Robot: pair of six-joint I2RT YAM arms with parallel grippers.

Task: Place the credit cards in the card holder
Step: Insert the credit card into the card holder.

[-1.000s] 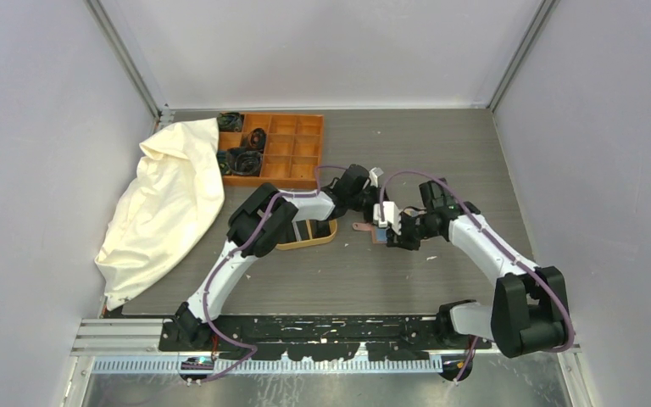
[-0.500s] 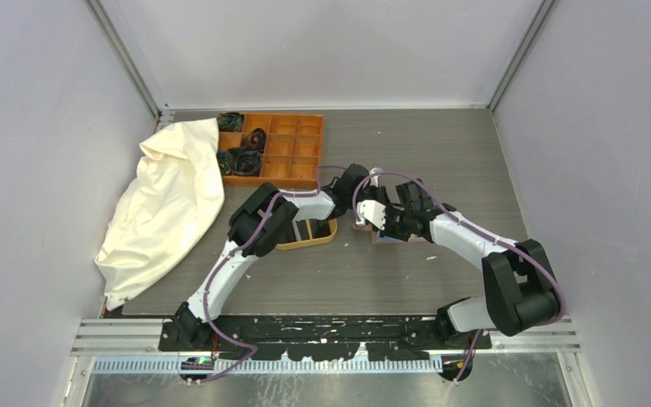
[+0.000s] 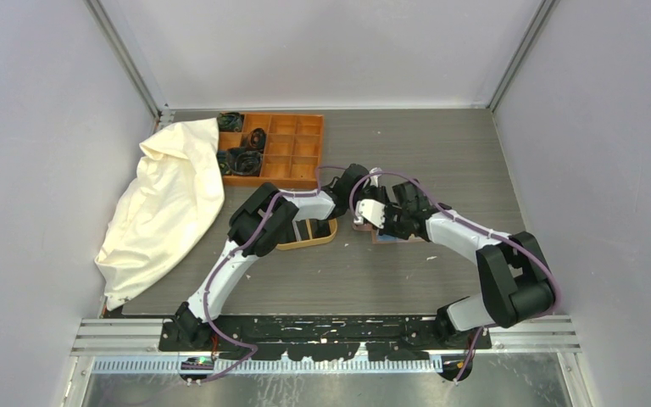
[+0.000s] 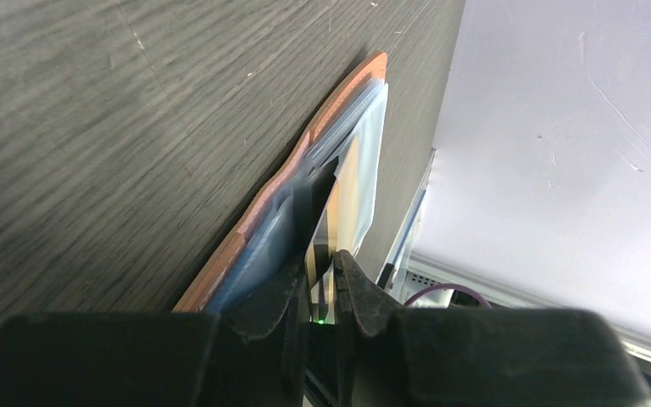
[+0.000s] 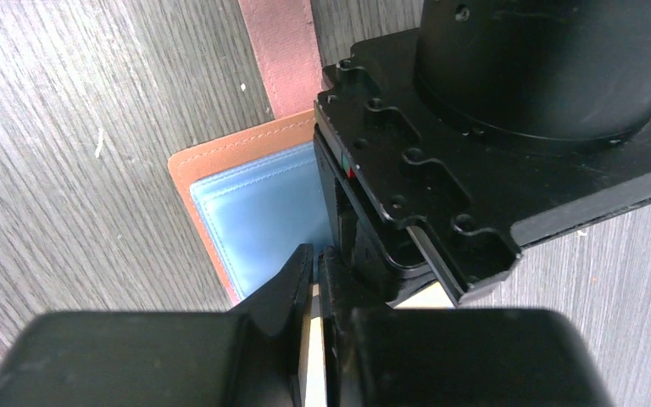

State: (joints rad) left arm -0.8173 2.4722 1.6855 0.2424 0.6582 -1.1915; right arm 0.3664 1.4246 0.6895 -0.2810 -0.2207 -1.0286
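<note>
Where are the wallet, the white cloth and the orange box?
wallet (image 5: 254, 212): right wrist view, on its blue lining.
white cloth (image 3: 165, 199): top view, on its middle.
orange box (image 3: 297, 148): top view, on an empty compartment.

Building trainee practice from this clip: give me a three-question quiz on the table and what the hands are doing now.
1. True or false: the card holder lies open on the table.
2. The left hand pinches: A) a pale card B) the holder's strap C) nothing.
3. What lies just left of the orange compartment box?
Key: 1 true; 2 A; 3 the white cloth.
</note>
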